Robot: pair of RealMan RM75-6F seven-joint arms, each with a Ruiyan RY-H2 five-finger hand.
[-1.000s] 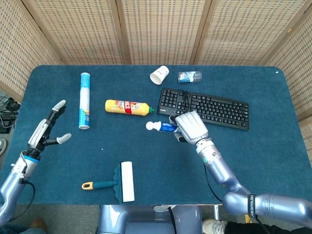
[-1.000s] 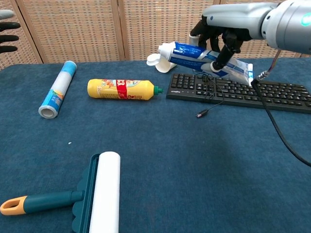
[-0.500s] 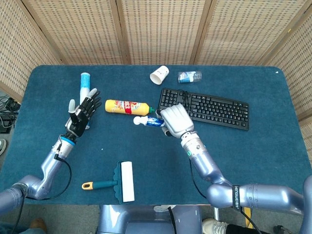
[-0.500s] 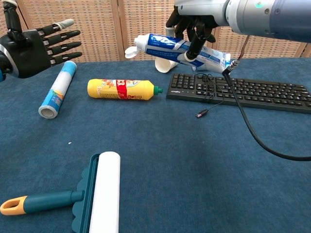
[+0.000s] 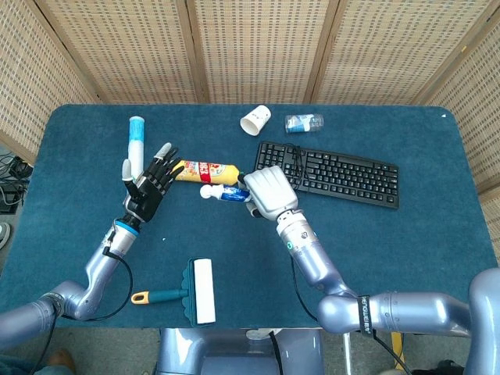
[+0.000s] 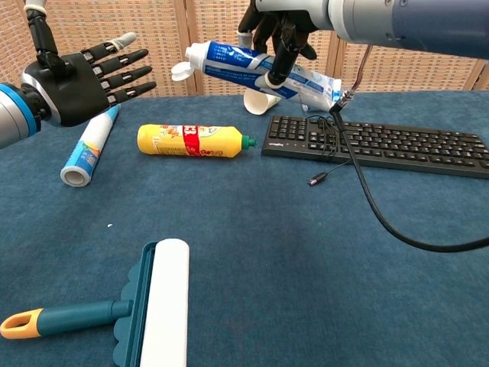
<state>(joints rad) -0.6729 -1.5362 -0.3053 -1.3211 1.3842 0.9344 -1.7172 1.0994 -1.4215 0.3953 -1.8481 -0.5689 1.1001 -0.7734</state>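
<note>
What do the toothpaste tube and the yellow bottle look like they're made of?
Toothpaste tube: likely soft laminated plastic, glossy print, flat crimped tail, white cap. Yellow bottle: probably stiffer plastic, smooth with a sheen, red label band, green cap.

Bottle (image 6: 192, 141) left of keyboard (image 6: 378, 141); lint roller (image 6: 145, 315) nearer front.

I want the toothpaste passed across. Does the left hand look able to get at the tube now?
Probably yes. The left hand is open, fingertips toward the toothpaste tube, which the right hand holds in the air, cap end toward it, with nothing between them.
</note>
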